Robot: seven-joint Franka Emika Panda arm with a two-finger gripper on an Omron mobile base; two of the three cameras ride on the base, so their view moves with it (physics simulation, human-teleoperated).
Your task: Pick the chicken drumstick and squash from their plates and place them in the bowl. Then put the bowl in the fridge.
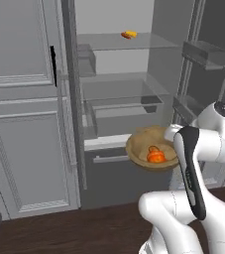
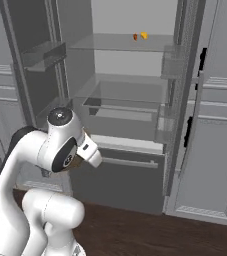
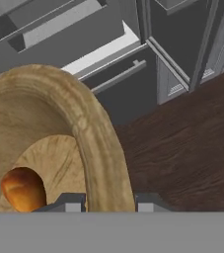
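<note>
My gripper (image 3: 108, 203) is shut on the rim of the wooden bowl (image 3: 96, 143), one fingertip inside the rim and one outside. The bowl (image 1: 146, 144) hangs in front of the open fridge (image 1: 119, 79), at about the height of its lower drawer. The orange squash (image 1: 156, 157) lies inside it. The squash rests on the bowl's floor close to the inner finger. In the right base view my own arm covers the bowl, with the fridge (image 2: 130, 95) straight ahead. The plates are out of view.
Yellow and red foods (image 1: 129, 34) lie on the fridge's top glass shelf. The open fridge door with its bins (image 1: 203, 52) stands to the right, grey cabinets (image 1: 25, 129) to the left. Dark wooden floor (image 3: 192, 138) lies below.
</note>
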